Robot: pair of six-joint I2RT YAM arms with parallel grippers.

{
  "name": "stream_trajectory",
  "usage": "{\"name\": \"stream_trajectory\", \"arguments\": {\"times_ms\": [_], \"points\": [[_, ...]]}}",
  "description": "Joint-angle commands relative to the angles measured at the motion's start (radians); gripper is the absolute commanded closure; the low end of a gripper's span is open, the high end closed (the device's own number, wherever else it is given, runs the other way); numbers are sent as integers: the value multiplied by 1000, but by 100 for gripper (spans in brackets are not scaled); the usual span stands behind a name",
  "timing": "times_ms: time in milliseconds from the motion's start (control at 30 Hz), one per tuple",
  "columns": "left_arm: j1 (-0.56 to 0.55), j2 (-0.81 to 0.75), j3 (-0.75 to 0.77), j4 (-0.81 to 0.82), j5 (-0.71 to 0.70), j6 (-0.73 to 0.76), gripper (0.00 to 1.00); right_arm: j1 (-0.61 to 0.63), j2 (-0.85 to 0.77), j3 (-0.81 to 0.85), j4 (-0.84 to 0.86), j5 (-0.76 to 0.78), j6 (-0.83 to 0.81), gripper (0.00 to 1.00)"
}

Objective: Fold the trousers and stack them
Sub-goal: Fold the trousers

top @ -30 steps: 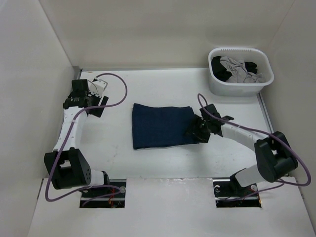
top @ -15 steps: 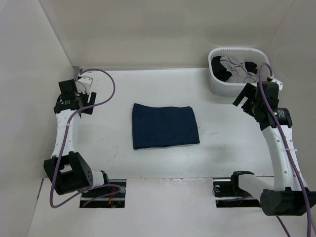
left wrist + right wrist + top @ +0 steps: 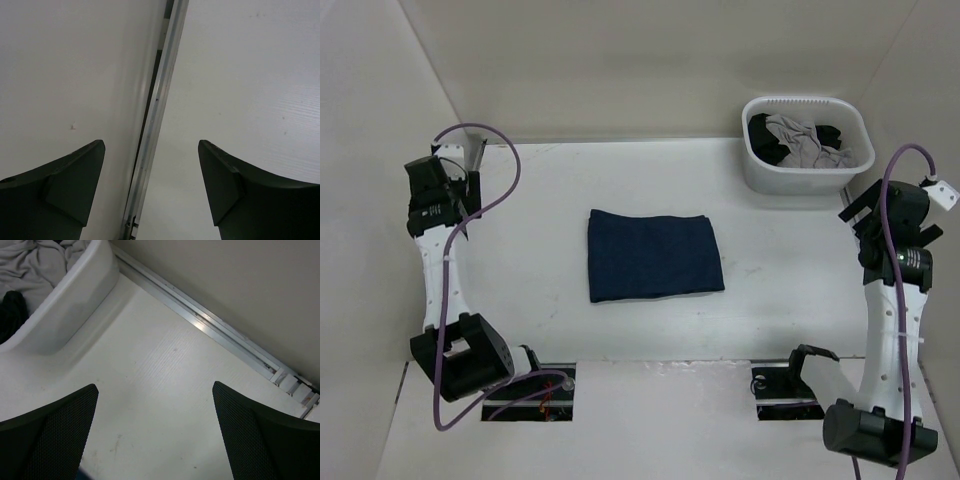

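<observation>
Evidently the fold is done: the trousers (image 3: 653,255) lie mid-table as a compact dark navy rectangle, edges fairly square, flat on the table (image 3: 790,290) with nothing beneath or on top. The left gripper (image 3: 438,182) is raised at the far left by the side wall, well apart from the cloth; in its wrist view the jaws stand wide apart with only wall and a metal rail between them, so it is empty. The right gripper (image 3: 892,215) is up at the right edge near the basket (image 3: 805,182); its wrist view likewise shows spread jaws holding nothing. The basket holds grey and black garments (image 3: 802,140). Judgement: folding complete, and the bundle rests alone as the stack. What remains looks minimal, perhaps parking the arms.
</observation>
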Motion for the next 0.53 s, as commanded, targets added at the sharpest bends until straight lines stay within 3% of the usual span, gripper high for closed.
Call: {"name": "stream_trajectory", "arguments": {"times_ms": [0,500], "points": [[-17,-45,40,36,2,-28,24,30,-23,-14,72,28,-70,0],[-34,-60,28,33,2,-4,24,47,-45,-46,56,43,-85,0]]}}
